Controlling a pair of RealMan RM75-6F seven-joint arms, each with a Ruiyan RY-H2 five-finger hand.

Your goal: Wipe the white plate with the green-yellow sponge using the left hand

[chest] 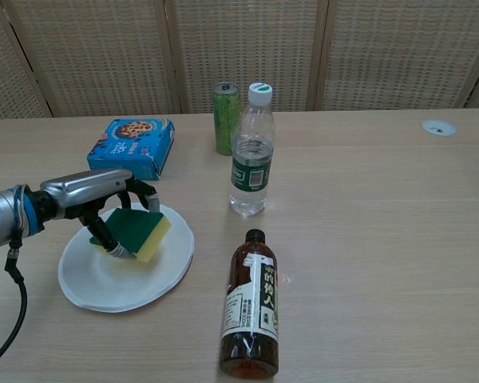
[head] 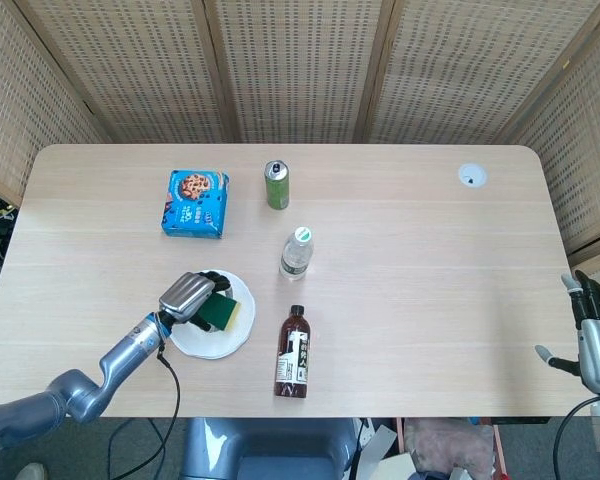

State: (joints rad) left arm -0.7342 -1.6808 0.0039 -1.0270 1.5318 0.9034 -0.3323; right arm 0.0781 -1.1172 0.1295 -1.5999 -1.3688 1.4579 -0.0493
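Under the left hand (chest: 104, 199), green-yellow sponge (chest: 136, 230), gripped, on white plate (chest: 112, 279)

The left hand (chest: 104, 203) is showing a silver metal back and black fingers (chest: 104, 235), a blue-ringed grey forearm (chest: 4, 217) trailing a black cable (chest: 16, 307). The right hand (head: 598, 335) is looking grey and black.

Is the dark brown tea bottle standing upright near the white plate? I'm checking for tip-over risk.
No, the dark brown tea bottle lies on its side on the table, its cap toward the clear water bottle.
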